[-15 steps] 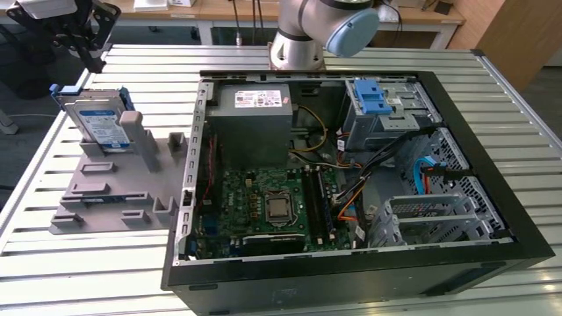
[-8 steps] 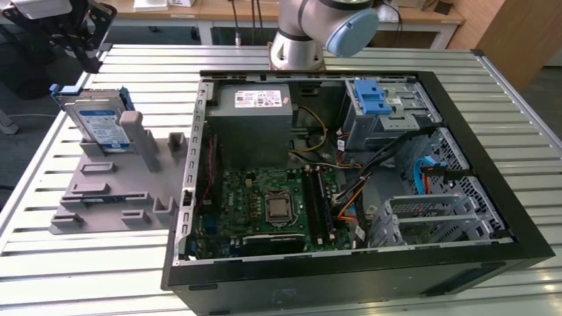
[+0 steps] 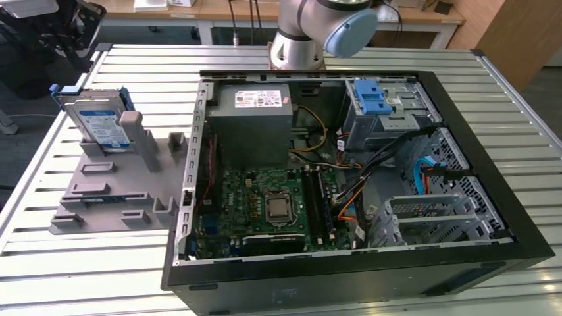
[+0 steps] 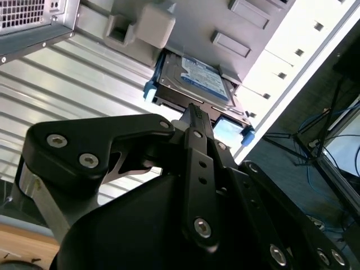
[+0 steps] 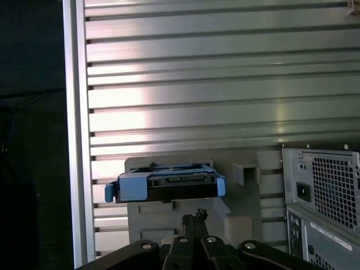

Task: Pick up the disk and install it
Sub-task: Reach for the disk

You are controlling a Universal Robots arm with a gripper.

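We see the disk (image 3: pixel 99 125) upright in a grey holder (image 3: pixel 105 197), exterior view's ten o'clock; gripper (image 5: pixel 195 215) clenched empty, near it

Looks down on ribbed metal bench (image 5: pixel 225 101). Shows disk (image 5: pixel 166 185) edge-on, connector side facing camera, blue carrier frame at both ends, seated in grey holder (image 5: pixel 146 216). Places black pincer (image 5: pixel 194 216) just beside disk, contact not determinable. Includes grey computer case (image 5: pixel 326 191), vent grille visible, beside holder.

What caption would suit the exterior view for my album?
The disk stands in a grey holder beside an open computer case on a slatted table.
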